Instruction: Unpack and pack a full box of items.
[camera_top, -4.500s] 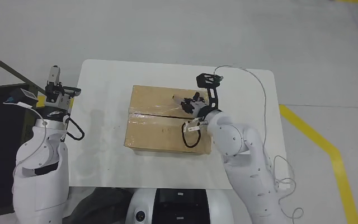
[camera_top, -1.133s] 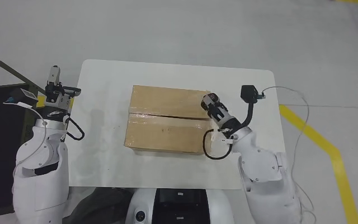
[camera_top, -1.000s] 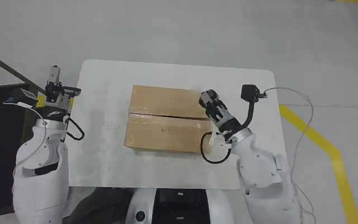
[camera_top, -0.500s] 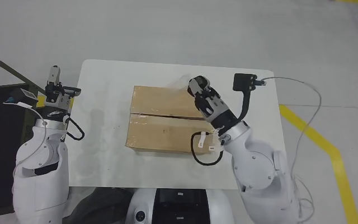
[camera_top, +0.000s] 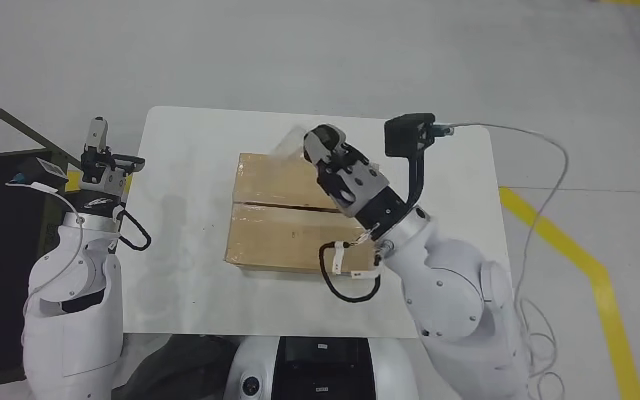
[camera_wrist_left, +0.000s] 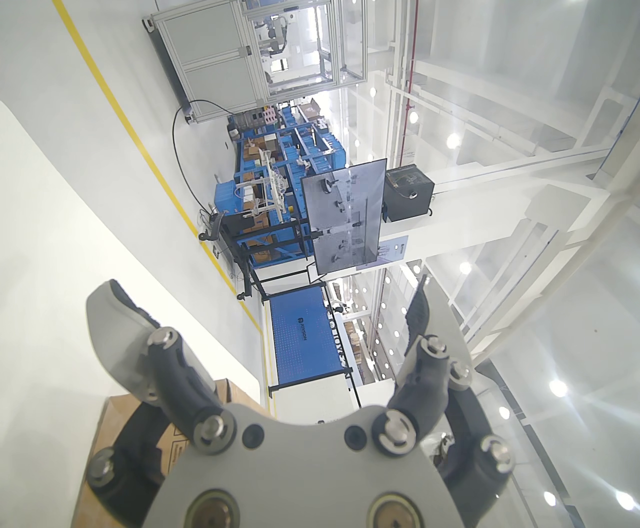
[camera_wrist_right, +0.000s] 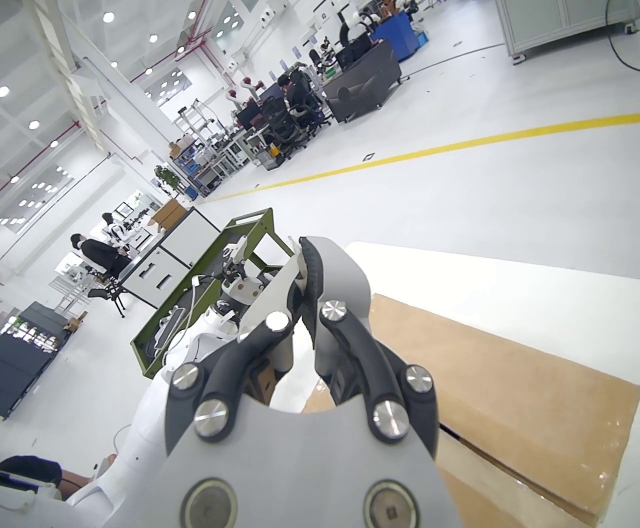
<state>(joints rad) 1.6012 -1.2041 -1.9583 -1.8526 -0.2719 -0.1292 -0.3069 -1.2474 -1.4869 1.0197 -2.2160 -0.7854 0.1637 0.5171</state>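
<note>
- A white table (camera_top: 200, 250) is pictured from above.
- A closed cardboard box (camera_top: 280, 215) is set at the table's middle, its flaps met along a taped seam.
- The right gripper (camera_top: 322, 140) is held above the box's far edge, fingers pressed together; whether anything is pinched cannot be told.
- The left gripper (camera_wrist_left: 265, 300) is raised at the table's left edge, spread wide and empty.

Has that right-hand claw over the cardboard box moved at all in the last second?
Yes. The right gripper has swung from the right end of the cardboard box to its far edge, nearer the middle.
</note>
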